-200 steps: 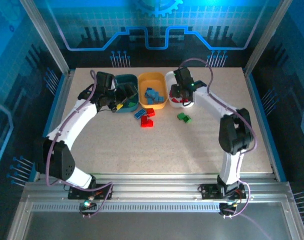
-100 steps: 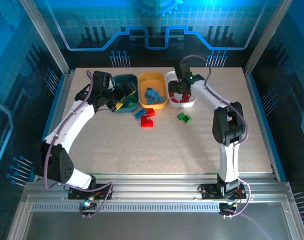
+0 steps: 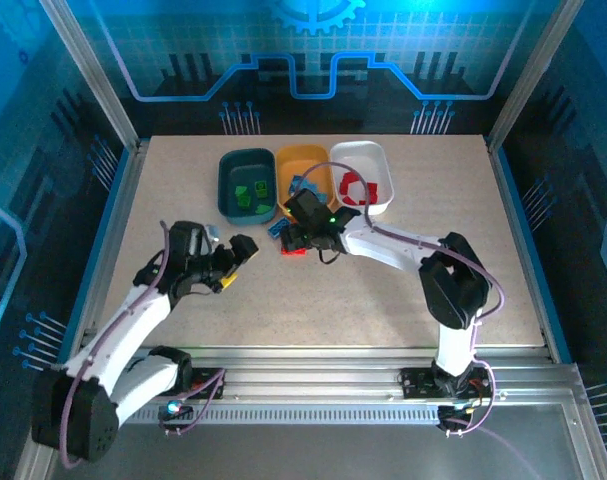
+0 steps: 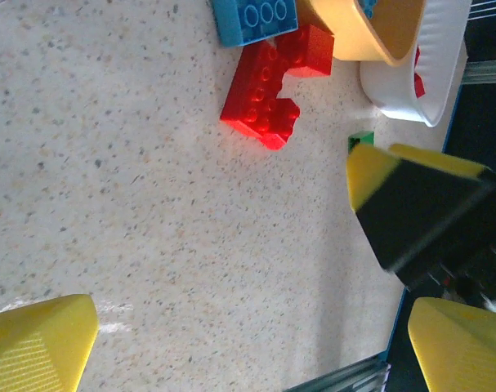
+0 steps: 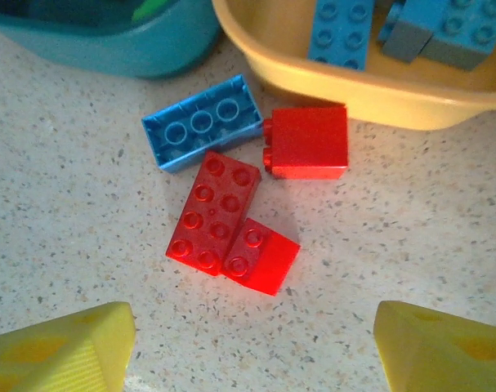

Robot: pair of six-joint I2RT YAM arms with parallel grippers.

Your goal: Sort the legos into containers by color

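Lying studs-up: long red lego (image 5: 212, 214), small red lego (image 5: 260, 256) touching its end.

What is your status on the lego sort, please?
Left gripper open, empty. Right gripper open, hovering over three loose red legos. Blue lego close beside them, by the orange-yellow tray.

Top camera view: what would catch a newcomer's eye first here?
Three trays stand in a row at the far side of the table: a dark teal tray, an orange-yellow tray and a white tray holding red pieces. Just in front of the orange-yellow one lies a small cluster of red bricks beside a blue brick, with the right arm's yellow fingers spread open above them.
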